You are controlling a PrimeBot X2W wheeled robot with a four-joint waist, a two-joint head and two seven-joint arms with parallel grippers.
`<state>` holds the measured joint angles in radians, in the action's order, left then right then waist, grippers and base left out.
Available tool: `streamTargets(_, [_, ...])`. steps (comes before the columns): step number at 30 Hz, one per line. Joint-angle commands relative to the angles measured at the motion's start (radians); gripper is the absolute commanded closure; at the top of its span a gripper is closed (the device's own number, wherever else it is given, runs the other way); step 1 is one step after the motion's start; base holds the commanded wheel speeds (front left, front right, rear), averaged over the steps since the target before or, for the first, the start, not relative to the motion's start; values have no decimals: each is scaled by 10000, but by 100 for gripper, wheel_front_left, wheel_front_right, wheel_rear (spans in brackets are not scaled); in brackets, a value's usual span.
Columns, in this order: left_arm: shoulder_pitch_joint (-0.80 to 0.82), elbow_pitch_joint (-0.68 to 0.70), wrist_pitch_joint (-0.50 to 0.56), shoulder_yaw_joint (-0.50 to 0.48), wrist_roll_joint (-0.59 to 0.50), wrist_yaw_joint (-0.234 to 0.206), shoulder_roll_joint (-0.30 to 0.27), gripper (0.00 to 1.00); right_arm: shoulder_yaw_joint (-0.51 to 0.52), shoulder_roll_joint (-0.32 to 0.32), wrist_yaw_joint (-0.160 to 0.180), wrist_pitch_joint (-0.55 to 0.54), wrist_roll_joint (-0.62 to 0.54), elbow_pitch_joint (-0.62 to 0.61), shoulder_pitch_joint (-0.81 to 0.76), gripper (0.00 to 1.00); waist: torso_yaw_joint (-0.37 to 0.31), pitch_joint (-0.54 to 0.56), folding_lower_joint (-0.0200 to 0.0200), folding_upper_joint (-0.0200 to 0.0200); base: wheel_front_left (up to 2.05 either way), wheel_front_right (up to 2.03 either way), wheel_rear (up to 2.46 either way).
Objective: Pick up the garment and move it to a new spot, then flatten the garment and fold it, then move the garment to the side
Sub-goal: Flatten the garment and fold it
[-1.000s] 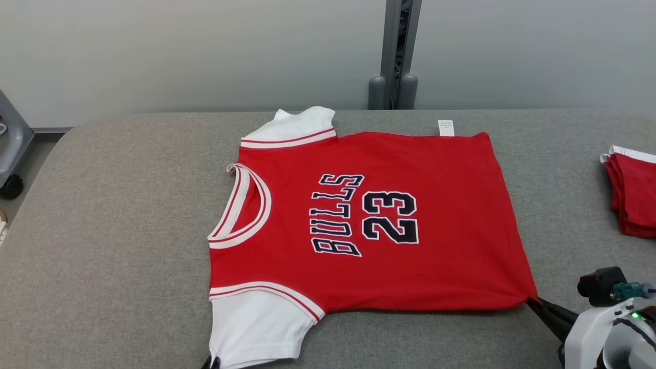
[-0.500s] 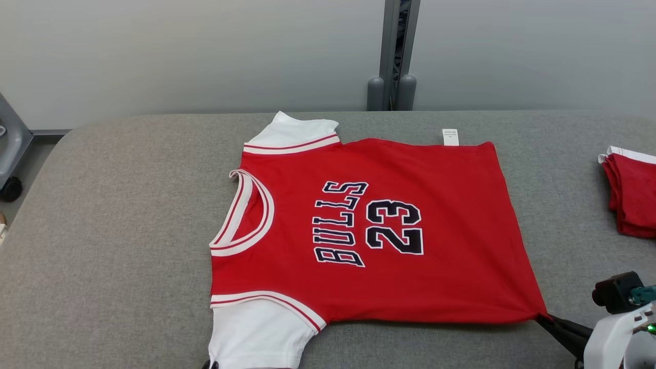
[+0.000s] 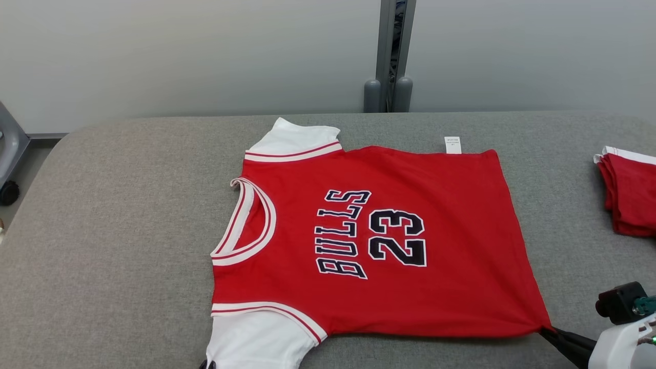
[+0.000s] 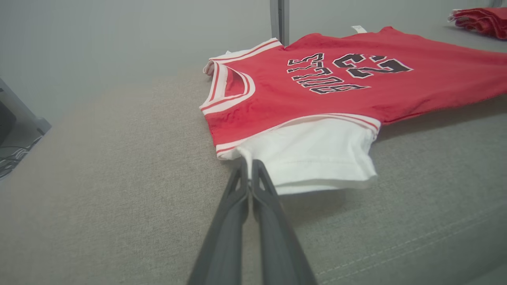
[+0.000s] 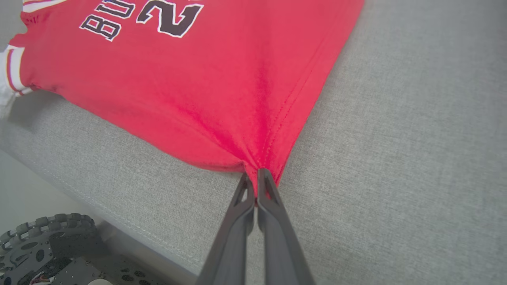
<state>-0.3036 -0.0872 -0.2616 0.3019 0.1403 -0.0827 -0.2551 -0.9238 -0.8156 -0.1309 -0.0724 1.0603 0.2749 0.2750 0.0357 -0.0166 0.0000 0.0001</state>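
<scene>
The garment is a red jersey with white sleeves and "BULLS 23" on it, spread flat on the grey padded table, neck to the left. My left gripper is shut on the corner of the near white sleeve, and its tip peeks in at the bottom edge of the head view as the left gripper. My right gripper is shut on the near hem corner of the garment, which puckers at the pinch. In the head view the right gripper sits at the lower right.
A folded pile of red clothes lies at the table's right edge. A grey post stands behind the table against the pale wall. A wheeled base shows below the table's front edge. Bare grey padding stretches left of the garment.
The jersey has slid toward the table's front edge, pulled by both shut grippers; the right arm has drawn back toward the lower right. The camera view has shifted slightly.
</scene>
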Motion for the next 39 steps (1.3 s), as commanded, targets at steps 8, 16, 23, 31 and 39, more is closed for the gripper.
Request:
streamTargets(8, [490,544,-41,-191,-324,329,213,100,958,448,-2,-212,-749,-68,-191,100,-43,-58,0,-1,0,0,0])
streamTargets(16, [1184,516,-41,-974,341,648,669,100,1749,691,0,-413,-1104,-147,-13,100,-98,-428,0,-1,0,0,0])
streamTargets(23, [2114,125,-41,-1349,638,901,1280,100,2337,918,-2,-613,-1193,-215,412,100,-167,-895,0,-1,0,0,0])
streamTargets(31, [3313,-457,-41,-1499,720,852,1682,100,2565,1110,0,-823,-1162,-8,1122,100,-230,-1499,0,-1,0,0,0])
streamTargets(39, [4372,-1001,-41,-1650,840,745,1880,100,2482,1254,-2,-869,-1133,421,1834,100,-256,-2006,0,-1,0,0,0])
